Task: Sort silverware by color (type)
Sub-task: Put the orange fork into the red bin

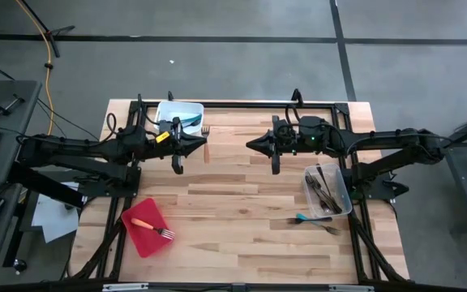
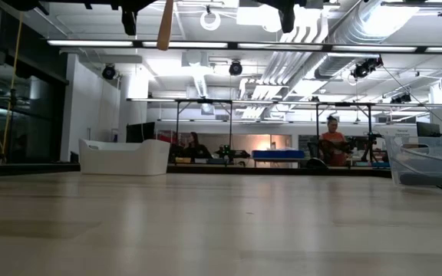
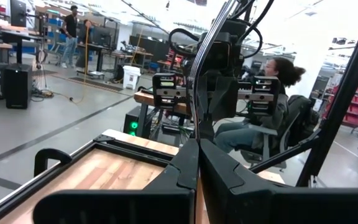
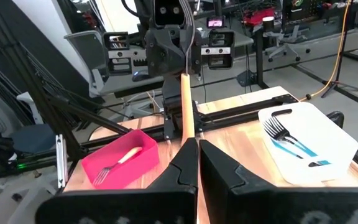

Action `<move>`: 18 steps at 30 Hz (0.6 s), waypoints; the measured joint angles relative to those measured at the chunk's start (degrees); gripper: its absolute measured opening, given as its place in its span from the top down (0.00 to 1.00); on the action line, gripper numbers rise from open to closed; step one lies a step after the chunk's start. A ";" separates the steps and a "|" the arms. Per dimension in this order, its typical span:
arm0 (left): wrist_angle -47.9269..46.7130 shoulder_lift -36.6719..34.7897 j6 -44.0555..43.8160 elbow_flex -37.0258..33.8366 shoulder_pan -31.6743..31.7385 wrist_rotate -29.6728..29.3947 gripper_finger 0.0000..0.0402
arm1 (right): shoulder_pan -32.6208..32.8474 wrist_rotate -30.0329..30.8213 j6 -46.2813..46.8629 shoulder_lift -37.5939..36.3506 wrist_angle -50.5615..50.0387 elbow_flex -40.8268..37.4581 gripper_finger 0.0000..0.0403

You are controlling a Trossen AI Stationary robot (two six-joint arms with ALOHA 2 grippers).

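Clearly, on the desk [image 1: 242, 219], the left tool [image 1: 203, 145] is clamped on an orange fork [image 1: 206, 144] at eleven o'clock by the white tub [image 1: 169, 109]; the right tool [image 1: 250, 145] is closed, empty. It looks light, stiff and slick, best held mid-handle.

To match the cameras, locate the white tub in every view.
High view: white tub upper left, beside the left arm.
Low view: tub at left on the table.
Left wrist view: not in it.
Right wrist view: tub at right, teal forks inside.
Shared landmark: the wooden table.
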 joint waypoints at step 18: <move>0.09 0.00 -0.01 0.00 0.01 0.08 1.00 | 0.00 0.02 -1.28 0.00 -3.68 0.00 1.00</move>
